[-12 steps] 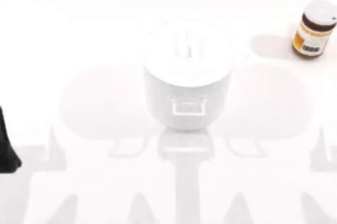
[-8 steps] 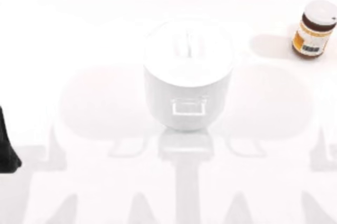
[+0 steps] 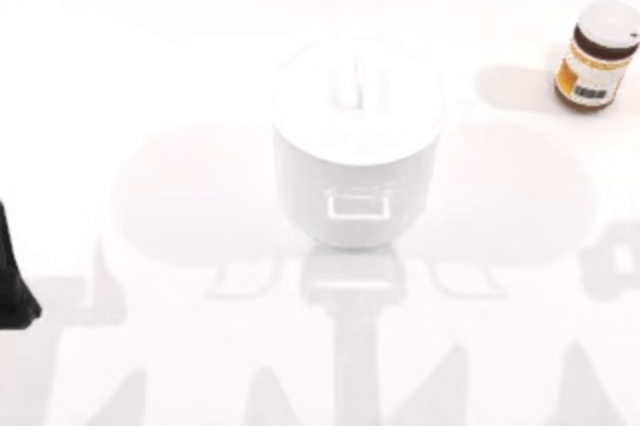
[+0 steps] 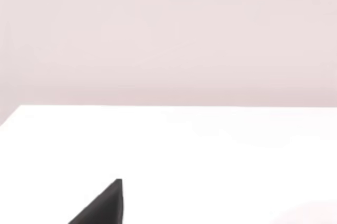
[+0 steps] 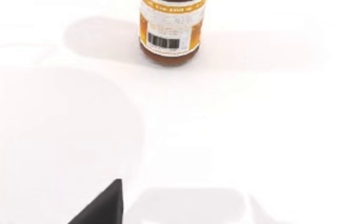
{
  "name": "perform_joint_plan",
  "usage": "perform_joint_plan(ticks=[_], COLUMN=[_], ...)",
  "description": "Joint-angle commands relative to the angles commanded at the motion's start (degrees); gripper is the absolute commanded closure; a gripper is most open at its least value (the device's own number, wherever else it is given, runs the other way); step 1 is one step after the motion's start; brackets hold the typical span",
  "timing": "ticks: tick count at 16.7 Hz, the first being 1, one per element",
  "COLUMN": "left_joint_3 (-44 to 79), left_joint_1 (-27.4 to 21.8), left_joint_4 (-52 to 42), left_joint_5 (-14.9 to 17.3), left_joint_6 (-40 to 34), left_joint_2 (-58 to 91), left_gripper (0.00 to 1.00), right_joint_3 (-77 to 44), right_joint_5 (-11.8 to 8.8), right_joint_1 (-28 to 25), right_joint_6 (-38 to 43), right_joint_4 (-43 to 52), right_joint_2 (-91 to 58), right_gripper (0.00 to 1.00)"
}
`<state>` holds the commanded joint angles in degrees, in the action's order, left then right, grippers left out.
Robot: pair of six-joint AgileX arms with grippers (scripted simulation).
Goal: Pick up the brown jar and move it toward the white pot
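Since the brown jar (image 3: 598, 56) sits way over at the far right corner of the table, right by the top view's right edge, your right arm is clearly the closer one, and that's the relation the pickup hangs on. You can't see the right gripper itself from above, but its wrist camera looks straight at the jar (image 5: 174, 18), which stands ahead of the gripper with bare table between them, nothing touching yet. Only one dark fingertip (image 5: 103, 206) pokes into that view, so whether those jaws are spread or pressed together I honestly can't tell. The jar is upright, long axis vertical, white lid up, barcode label facing the wrist camera, so a side grab around the body looks like the natural call. The white pot (image 3: 357, 142) is mid-table, well apart from the jar and off toward the top view's left of it, so the carry would run leftward. Your left arm (image 3: 14, 281) is parked at the left edge; its wrist view shows just a fingertip (image 4: 103, 207) over plain table, and I can't tell its jaw state either. Count-wise: one jar, one pot, two arms.
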<state>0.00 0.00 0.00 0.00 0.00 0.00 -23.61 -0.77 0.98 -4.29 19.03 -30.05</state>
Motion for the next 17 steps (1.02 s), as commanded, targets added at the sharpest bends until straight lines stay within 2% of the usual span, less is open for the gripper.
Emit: perform_joint_plan(ticks=[6, 11, 17], left_joint_3=[0.0, 0.0, 0.0], left_joint_1=[0.0, 0.0, 0.0], left_joint_4=[0.0, 0.0, 0.0], left_joint_5=[0.0, 0.0, 0.0], left_joint_6=[0.0, 0.0, 0.0], left_joint_2=[0.0, 0.0, 0.0], left_gripper=[0.00, 0.00, 0.00], right_joint_3=[-30.8, -60.6, -94.1], right_joint_5=[-1.2, -3.0, -5.5], right_joint_1=[0.9, 1.1, 0.5], right_joint_6=[-6.2, -12.7, -20.0], right_joint_4=[19.4, 34.6, 47.6], right_joint_2=[-33.7, -62.4, -92.6], right_gripper=[0.00, 0.00, 0.00])
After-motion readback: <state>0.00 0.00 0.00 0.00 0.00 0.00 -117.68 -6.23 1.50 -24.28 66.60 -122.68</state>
